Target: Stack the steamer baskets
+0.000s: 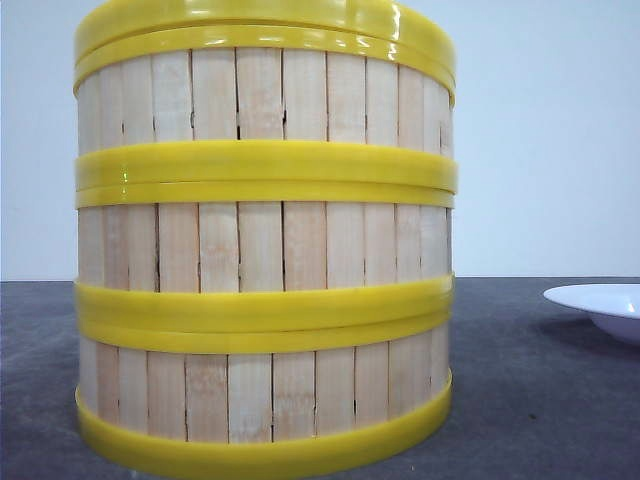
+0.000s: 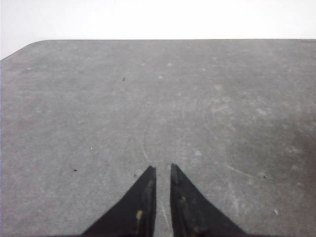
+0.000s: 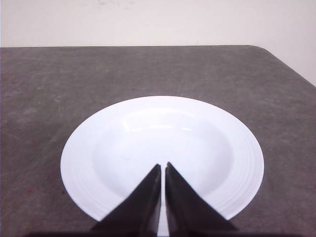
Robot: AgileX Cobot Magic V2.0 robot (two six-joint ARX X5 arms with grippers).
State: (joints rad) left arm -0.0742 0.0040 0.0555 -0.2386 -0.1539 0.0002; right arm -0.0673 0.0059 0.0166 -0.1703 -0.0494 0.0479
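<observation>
Looking done, judging by the front view. Left gripper (image 2: 163, 170): fingers nearly pressed together, only a thin slit between them, nothing held, hovering over bare grey table (image 2: 98, 108). Centre-left of the front view: steamer baskets (image 1: 264, 240) sit in one column on the table, three slat tiers visible, yellow rims meeting flush, walls in line; the top is cropped, so exact count unclear. Right: white plate (image 3: 162, 155) is empty, well apart from the stack. Right gripper (image 3: 163, 168) is pressed together above the plate, holding nothing. No loose basket visible.

Lab-style test setup: bare grey table (image 2: 98, 98), blank white wall (image 1: 550, 130), no furnishings visible.
</observation>
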